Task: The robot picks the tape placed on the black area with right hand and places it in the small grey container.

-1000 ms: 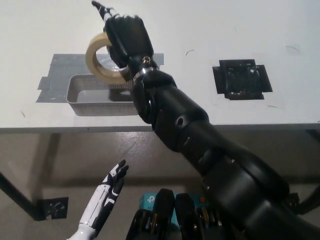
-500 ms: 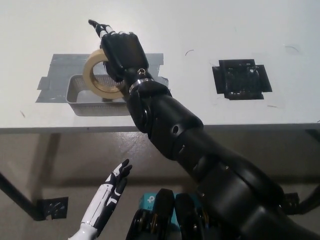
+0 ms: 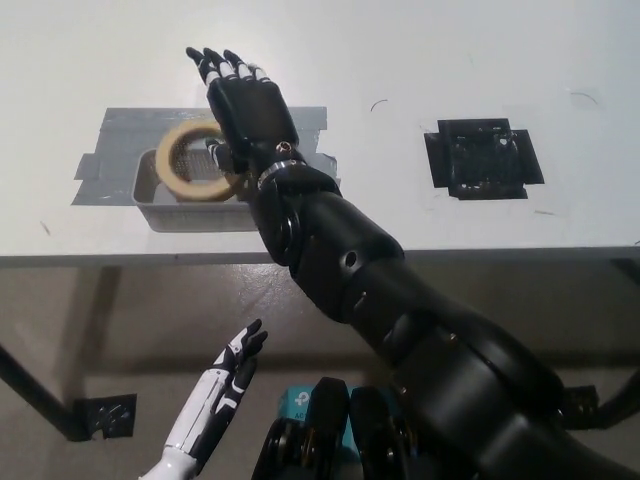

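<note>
The white table [image 3: 420, 60] fills the upper part of my view, its front edge running straight across the middle; below that edge lies a dull brown floor, with a dark table leg at the lower left. On the tabletop to my left is a patch of grey tape [image 3: 120, 135], and the small grey container [image 3: 150, 195] sits on it, near the table's front edge. Well off to the right lies the black area [image 3: 485, 158], a rough square of black tape with nothing on it. A few faint scuff marks dot the white surface.

My right hand [image 3: 245, 105] is stretched above the container's far right corner, fingers spread and straight, holding nothing. My black forearm crosses the container's right end and hides that part of it. The tape [image 3: 192, 162], a tan roll, leans tilted in the container, just beside my palm; whether it touches my hand I cannot tell from this angle.

My left hand [image 3: 228, 372] hangs low under the table edge, fingers apart, empty.
</note>
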You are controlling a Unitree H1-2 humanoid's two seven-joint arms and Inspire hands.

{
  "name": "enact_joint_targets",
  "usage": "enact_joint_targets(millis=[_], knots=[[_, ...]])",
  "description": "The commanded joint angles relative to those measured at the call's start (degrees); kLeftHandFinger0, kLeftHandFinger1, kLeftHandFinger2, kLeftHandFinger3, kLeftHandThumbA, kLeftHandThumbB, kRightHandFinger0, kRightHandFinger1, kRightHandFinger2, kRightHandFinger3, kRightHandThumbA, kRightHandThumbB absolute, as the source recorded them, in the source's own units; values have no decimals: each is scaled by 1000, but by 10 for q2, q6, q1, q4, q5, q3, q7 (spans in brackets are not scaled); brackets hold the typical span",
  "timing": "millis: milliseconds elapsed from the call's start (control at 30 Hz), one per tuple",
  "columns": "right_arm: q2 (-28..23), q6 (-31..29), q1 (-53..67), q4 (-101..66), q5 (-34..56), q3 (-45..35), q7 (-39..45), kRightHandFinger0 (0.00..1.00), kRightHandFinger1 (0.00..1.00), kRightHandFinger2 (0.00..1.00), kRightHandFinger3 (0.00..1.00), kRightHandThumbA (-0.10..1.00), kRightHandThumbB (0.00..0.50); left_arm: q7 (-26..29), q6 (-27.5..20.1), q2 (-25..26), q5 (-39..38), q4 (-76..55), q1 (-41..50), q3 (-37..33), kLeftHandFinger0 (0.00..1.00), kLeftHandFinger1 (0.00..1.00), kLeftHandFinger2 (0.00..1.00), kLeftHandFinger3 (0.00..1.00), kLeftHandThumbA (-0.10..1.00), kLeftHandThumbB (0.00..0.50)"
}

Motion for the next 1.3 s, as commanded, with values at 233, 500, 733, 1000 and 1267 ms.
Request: enact_joint_targets(millis=[233, 500, 733, 1000, 1267], knots=[[-10, -1, -27, -20, 31, -20, -22, 1000, 1000, 1000, 1000, 800, 329, -11, -12, 7, 4, -24, -3, -7, 1000, 1000, 1000, 1000, 1000, 143], [-67, -58, -35, -105, 44, -40, -8, 1000, 1000, 1000, 1000, 1000, 338, -9, -6, 5, 4, -20, -17, -6, 1000, 1000, 1000, 1000, 1000, 157], [-186, -55, 51, -455, 86, -85, 99, 1000, 1000, 1000, 1000, 1000, 306, 6, -21, 5, -1, 3, -65, 16, 1000, 1000, 1000, 1000, 1000, 175], [-272, 25, 289, -815, 164, -148, 171, 1000, 1000, 1000, 1000, 1000, 273, 16, -16, 9, -24, 31, -105, 47, 1000, 1000, 1000, 1000, 1000, 149], [-295, 27, 481, -961, 212, -184, 159, 1000, 1000, 1000, 1000, 1000, 279, 13, -8, 9, -40, 55, -124, 58, 1000, 1000, 1000, 1000, 1000, 127]])
